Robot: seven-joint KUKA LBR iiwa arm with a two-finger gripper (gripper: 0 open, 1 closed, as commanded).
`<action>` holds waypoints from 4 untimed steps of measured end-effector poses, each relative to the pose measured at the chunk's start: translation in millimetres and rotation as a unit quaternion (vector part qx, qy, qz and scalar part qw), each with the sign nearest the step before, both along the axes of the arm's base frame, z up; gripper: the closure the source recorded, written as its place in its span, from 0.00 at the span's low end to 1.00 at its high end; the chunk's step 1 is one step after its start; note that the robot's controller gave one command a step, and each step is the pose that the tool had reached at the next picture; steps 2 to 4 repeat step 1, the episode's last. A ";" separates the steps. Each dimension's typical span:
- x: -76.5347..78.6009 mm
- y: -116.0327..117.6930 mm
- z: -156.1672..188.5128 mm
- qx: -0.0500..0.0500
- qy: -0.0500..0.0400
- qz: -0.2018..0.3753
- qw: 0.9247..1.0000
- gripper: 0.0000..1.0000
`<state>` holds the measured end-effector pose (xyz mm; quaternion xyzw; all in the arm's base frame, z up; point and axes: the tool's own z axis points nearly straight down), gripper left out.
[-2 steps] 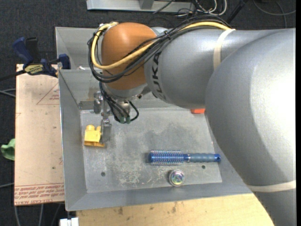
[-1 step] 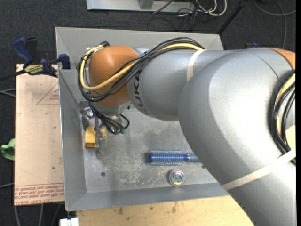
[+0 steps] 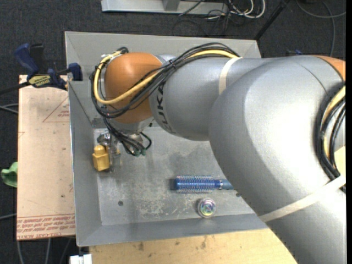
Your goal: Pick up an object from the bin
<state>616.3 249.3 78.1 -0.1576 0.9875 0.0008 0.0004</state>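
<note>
At the grasp, I judge: my hand (image 3: 108, 147) is at the yellow block (image 3: 100, 159) by the bin's (image 3: 83, 180) left wall. Spread or pinching, I cannot tell. Next comes a secure lift.

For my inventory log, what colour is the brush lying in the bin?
The brush is blue, seen best in the camera view.

A blue bristled brush (image 3: 198, 184) is shown laid flat, lengthwise across the lower part of the bin (image 3: 137, 202) floor. A small round silvery object (image 3: 206, 207) is seen just below it, near the front wall and apart from the brush. Beyond the bin, cables (image 3: 242, 1) are strewn over the dark floor (image 3: 44, 10) beside a grey metal base (image 3: 159, 3).
</note>
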 end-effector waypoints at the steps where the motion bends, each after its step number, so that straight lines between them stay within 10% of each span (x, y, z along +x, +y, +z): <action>1: -9.8 -23.5 145.0 0.001 -0.005 0.014 1.000 1.00; 4: -9.8 -23.5 145.0 0.001 -0.005 0.014 1.000 1.00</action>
